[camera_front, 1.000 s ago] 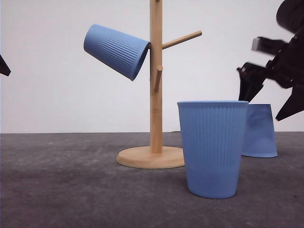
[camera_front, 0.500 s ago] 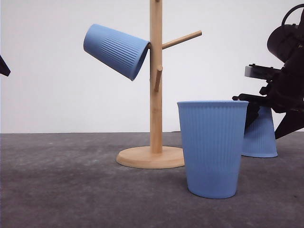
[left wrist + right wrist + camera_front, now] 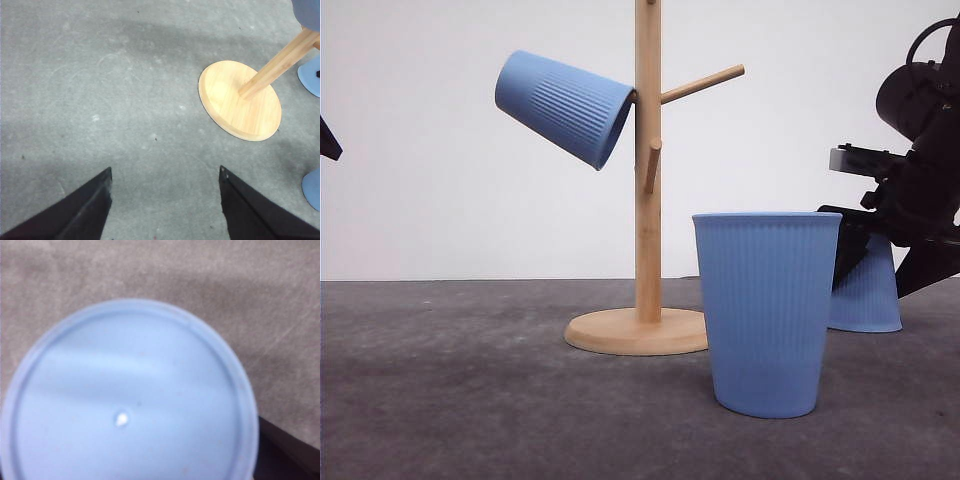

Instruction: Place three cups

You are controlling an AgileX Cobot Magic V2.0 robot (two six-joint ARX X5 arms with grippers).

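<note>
One light-blue ribbed cup hangs tilted on a peg of the wooden rack. A second cup stands upright in front of the rack. The third cup sits upside down at the back right; its flat base with a small dot lies close under the right wrist camera. My right gripper is lowered over this cup with a dark finger on each side, open. My left gripper hovers open above bare table near the rack's round base.
The grey table has free room on its left half. The rack's upper right peg and its short lower peg carry nothing. A white wall closes off the back.
The right gripper has come down and slightly left, from above the upside-down cup to straddling its top. The cups, the rack and the left arm have stayed put.
</note>
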